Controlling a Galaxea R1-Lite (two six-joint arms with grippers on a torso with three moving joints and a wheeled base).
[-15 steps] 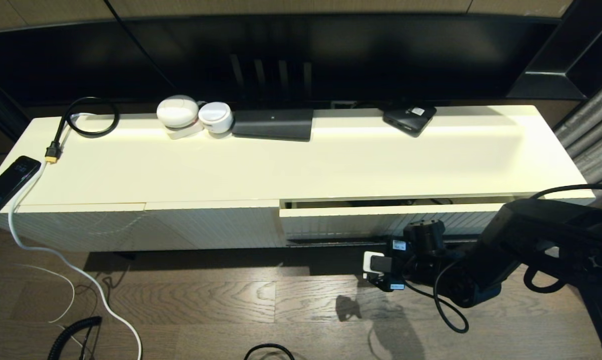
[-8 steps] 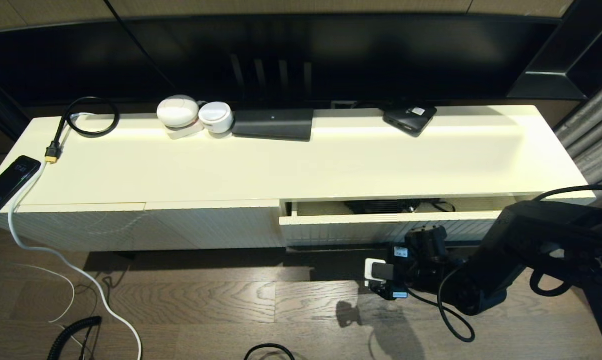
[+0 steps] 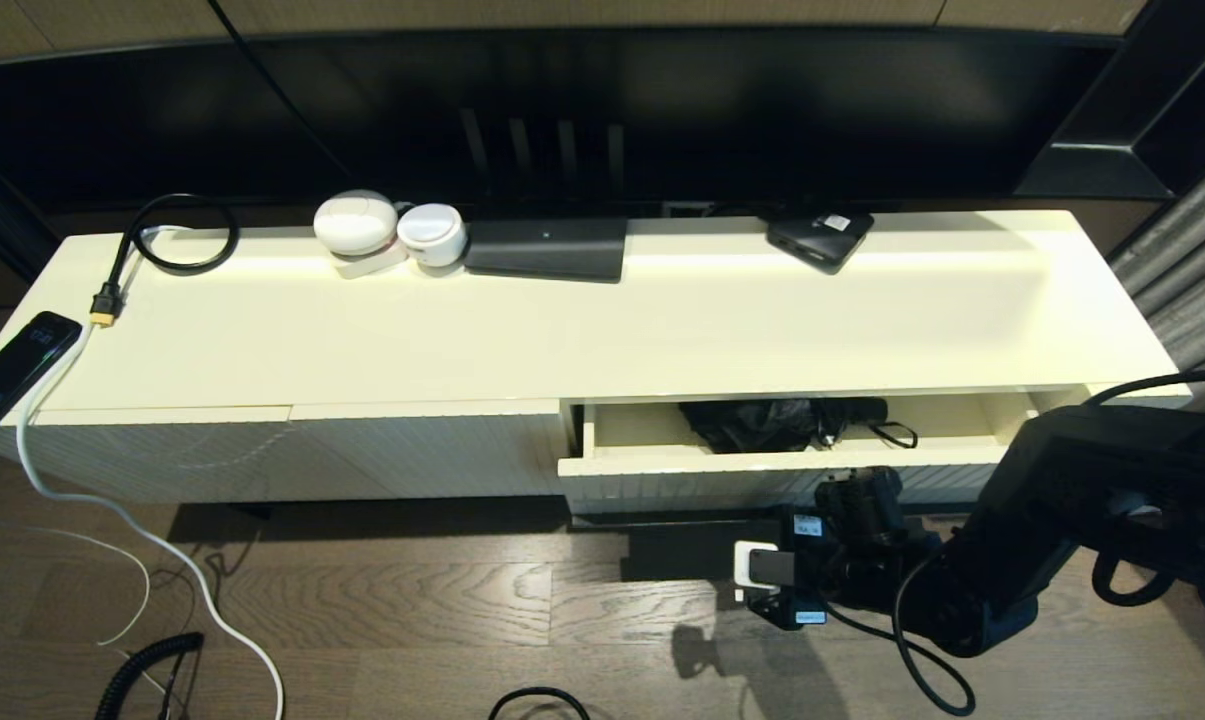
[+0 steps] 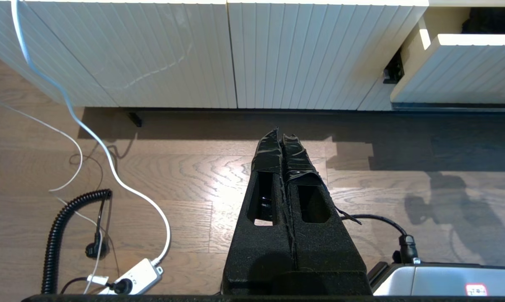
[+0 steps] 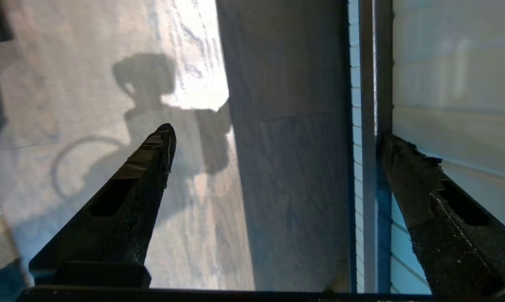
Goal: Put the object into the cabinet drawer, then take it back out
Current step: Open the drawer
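Item 1, the cabinet drawer [image 3: 792,458]: pulled partway out on the right side of the cream cabinet [image 3: 602,320], with a crumpled black object [image 3: 777,424] lying in its smooth interior and reaching up to the front panel. Item 2, my right gripper [image 5: 273,138]: low in front of the drawer's fluted face, fingers spread wide, 1 fingertip [image 5: 397,153] tucked against the thin black bar handle [image 5: 378,84] and the other out over the wood floor [image 5: 110,84]. Item 3, my left gripper [image 4: 282,140]: parked above the floor well apart from the drawer, its 2 fingers pressed together on nothing.
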